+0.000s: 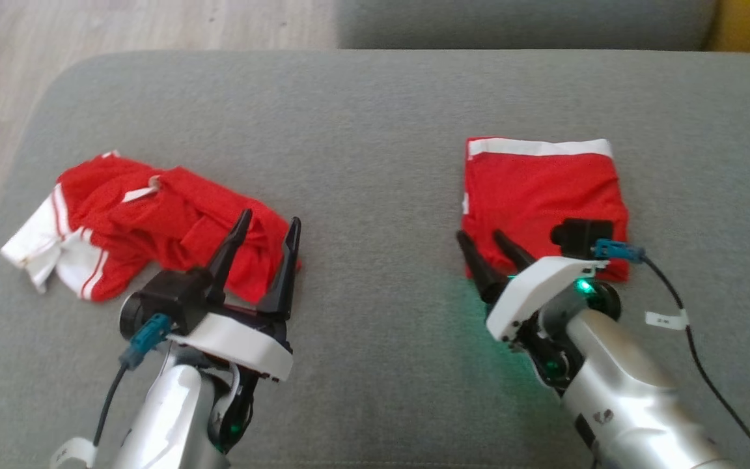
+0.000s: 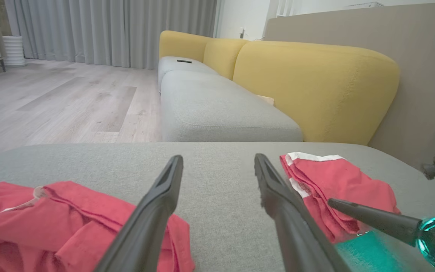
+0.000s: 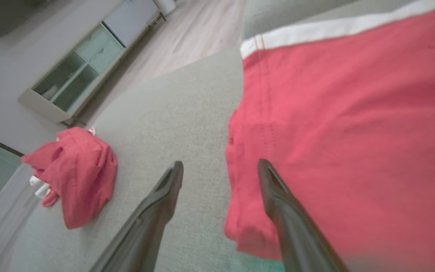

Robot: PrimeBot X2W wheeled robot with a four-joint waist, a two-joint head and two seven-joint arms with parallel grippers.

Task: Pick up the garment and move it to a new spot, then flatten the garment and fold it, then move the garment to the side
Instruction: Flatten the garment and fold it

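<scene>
**Left gripper poised at the crumpled garment: adjustment of the folded one in hand**

Nearest the lens: left gripper (image 1: 269, 218), fingers spread wide, nothing between them. The crumpled garment (image 1: 153, 221), red with white trim, lies ahead of it and off to its left. The garment's right end sits under the left finger; the right finger stands over bare grey cushion (image 1: 375, 117). The left wrist view agrees: cloth at the left finger, grey at the right. Whether the fingers touch the cloth cannot be made out.

Further right: right gripper (image 1: 479, 234), fingers fully apart, empty. It straddles the near left edge of the folded garment (image 1: 544, 189), one finger over red, the other over cushion. That piece lies flat and squared, white band along its far edge, well apart from the crumpled one.

Judgement: the folded piece looks nearly finished, and the step in hand is the right gripper's adjustment of it. The next move calls for the right gripper to close on the folded garment's edge.
</scene>
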